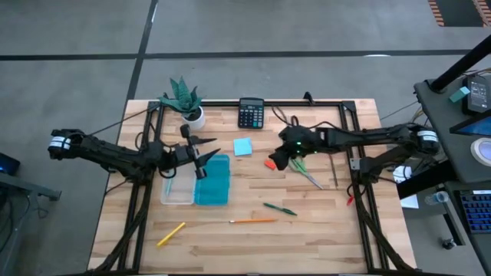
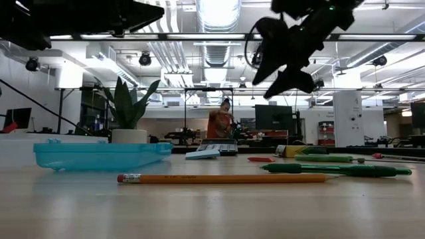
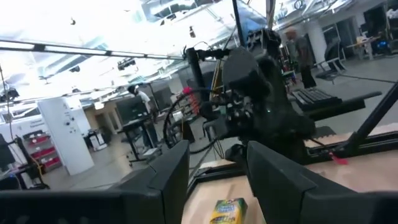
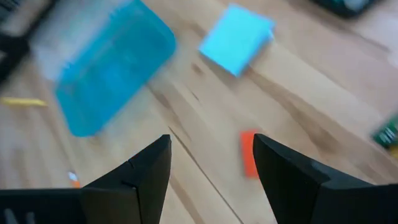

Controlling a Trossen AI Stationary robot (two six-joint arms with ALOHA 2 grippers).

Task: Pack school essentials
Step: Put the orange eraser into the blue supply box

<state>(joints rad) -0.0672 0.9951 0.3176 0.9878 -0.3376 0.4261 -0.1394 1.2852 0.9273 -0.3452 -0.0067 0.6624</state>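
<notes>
No writing is legible on the yellow crayon box (image 3: 227,211); the right gripper (image 4: 210,163) hangs parted and empty above the red eraser (image 4: 250,153), and the left gripper (image 3: 214,175) is likewise parted and empty.

The left arm reaches in from the left edge of the table, and its dark two-finger left gripper (image 1: 201,157) hangs above the table surface with the fingers (image 3: 163,180) parted and nothing between them. The right arm extends in from the right edge toward the table's middle, and its dark two-finger right gripper (image 1: 281,159) is raised clear of the surface and pitched downward. Its fingers (image 4: 140,175) are spread apart and hold nothing.
</notes>
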